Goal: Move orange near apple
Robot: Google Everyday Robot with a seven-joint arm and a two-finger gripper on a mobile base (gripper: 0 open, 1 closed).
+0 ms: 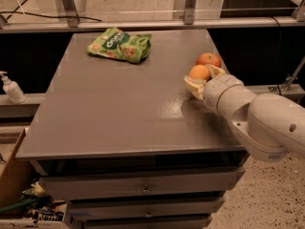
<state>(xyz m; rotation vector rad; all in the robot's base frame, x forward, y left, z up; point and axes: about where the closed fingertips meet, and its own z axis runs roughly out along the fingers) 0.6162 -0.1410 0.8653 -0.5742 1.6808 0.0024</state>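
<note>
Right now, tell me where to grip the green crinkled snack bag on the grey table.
Probably pinch the green bag by its puffed right end, from above: it lies flat, leaving no side to close around. The gripper, near the table's right edge, is shut on the yellow-orange orange.

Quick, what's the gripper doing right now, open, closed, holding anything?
The gripper: closed on the orange, right beside the apple, near the right edge of the table.

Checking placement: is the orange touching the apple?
Cannot tell. Camera view: the orange, held in the gripper, overlaps the apple with no gap showing, but it may just be in front.
</note>
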